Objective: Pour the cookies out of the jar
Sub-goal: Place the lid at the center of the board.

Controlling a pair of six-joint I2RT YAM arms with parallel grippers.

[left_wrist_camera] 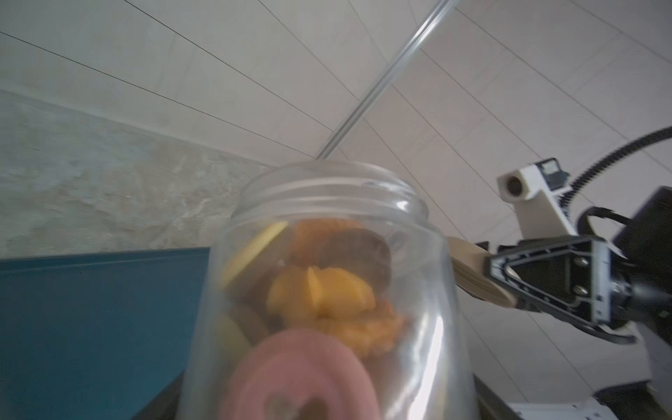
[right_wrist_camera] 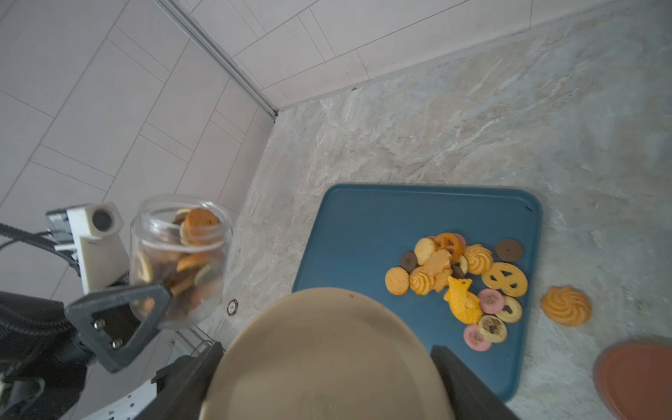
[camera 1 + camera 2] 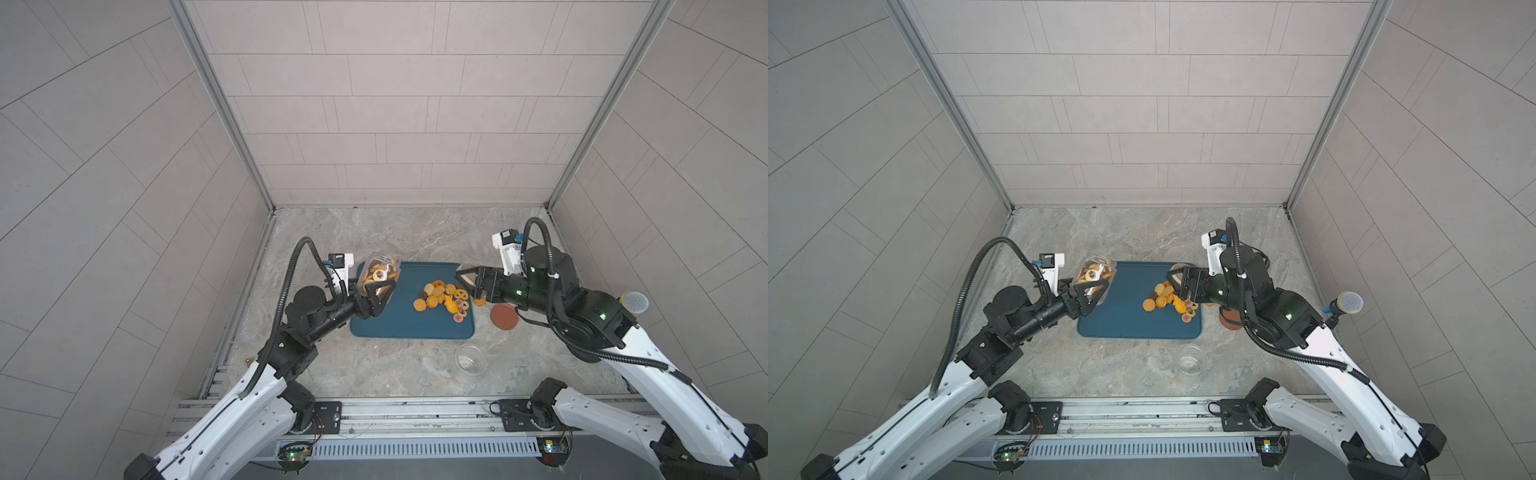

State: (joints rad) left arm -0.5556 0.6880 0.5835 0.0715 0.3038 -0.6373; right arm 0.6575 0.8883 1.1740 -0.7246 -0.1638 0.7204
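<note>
In both top views my left gripper [image 3: 380, 291] [image 3: 1094, 286] is shut on a clear, lidless jar [image 3: 379, 276] [image 3: 1096, 274] with several cookies inside. It holds the jar near upright over the left end of the blue tray [image 3: 390, 320]. The left wrist view shows the jar [image 1: 327, 291] close up, its mouth pointing away. A heap of cookies [image 3: 444, 297] [image 2: 465, 276] lies on the tray's right part. One swirled cookie [image 2: 565, 305] lies on the table just off the tray. My right gripper [image 3: 463, 276] is shut on a beige lid [image 2: 327, 363] above the tray's right end.
A reddish-brown lid [image 3: 504, 316] lies on the marble table right of the tray. An empty clear jar [image 3: 470, 360] stands in front of the tray's right corner. A microphone [image 3: 633, 301] is at the far right. Tiled walls close in the table on three sides.
</note>
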